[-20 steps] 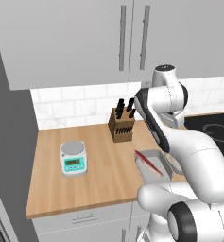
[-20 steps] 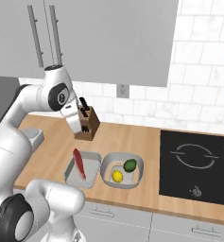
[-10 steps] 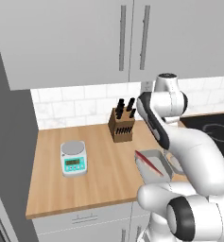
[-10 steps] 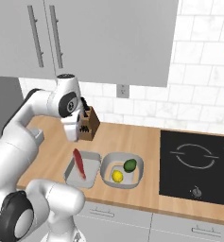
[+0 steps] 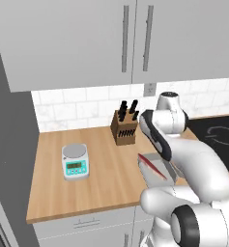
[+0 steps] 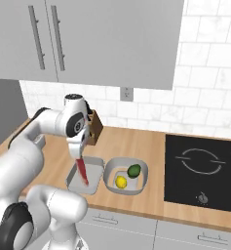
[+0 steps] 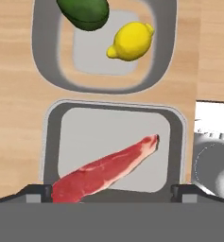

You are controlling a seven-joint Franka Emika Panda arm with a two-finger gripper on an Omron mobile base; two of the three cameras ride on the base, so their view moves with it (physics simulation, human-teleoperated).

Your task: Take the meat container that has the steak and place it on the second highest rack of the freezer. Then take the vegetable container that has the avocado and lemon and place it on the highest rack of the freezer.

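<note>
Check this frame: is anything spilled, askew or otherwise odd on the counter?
Only the steak stands out: it lies diagonally and propped in its grey tray, one end raised over the rim in the base views. Avocado and lemon sit inside their container. Nothing is spilled.

Arm bent fwd & down, end effector (image 7: pixel 111 190) pointing downward, fingers spread wide.

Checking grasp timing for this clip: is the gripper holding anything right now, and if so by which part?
Nothing is held. The gripper is open above the meat container with the steak, touching neither.
</note>
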